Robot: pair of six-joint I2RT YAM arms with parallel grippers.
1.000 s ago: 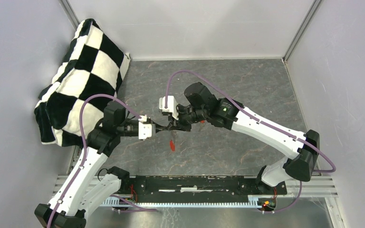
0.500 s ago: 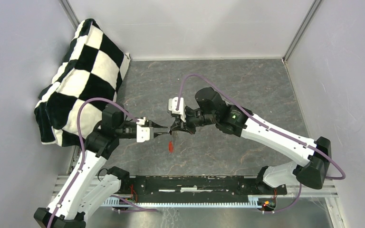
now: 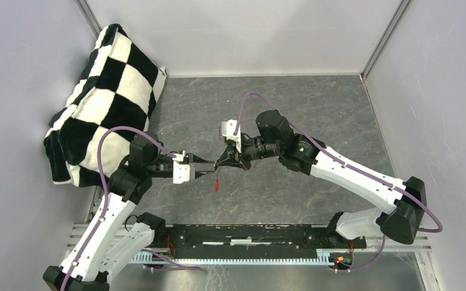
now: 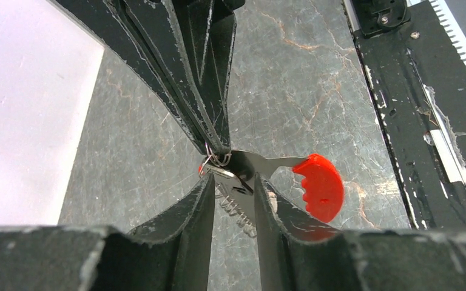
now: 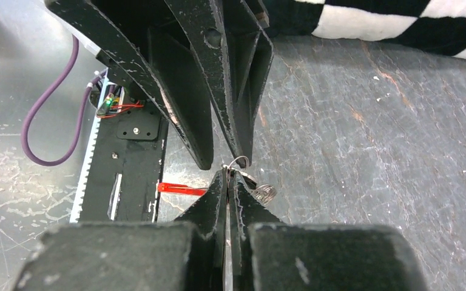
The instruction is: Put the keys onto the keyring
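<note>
– Right of the checkered cushion (image 3: pixel 106 91), above the table (image 3: pixel 315 109), where do we have the keyring?

– We have the keyring (image 4: pixel 217 159) pinched in the right gripper (image 5: pixel 227 177), jaws clenched flat on the thin wire. The red key (image 4: pixel 318 185) hangs from it, its toothed blade lying just beyond the fingertips of the left gripper (image 4: pixel 233 182), its plastic head on the side away from the cushion.

– And our left gripper?

– Its jaws stand apart with a clear gap, so we read it as released. A small silvery piece (image 5: pixel 266 193) sits just beside the right fingertips; we cannot tell what it is.

– How do we expect these to handle?

– Both look very light. The wire seems stiff but springy, and slick enough to twist out of a loose pinch. The key swings freely on it. We judge the flat faces of the plastic head to be the best hold, since bare metal would slip.

– What differs from a second ago?

– Our left jaws were clamped then and are parted now. Our right jaws have tightened, and that wrist has drawn slightly farther from the cushion. The key hangs in nearly the same spot.
</note>
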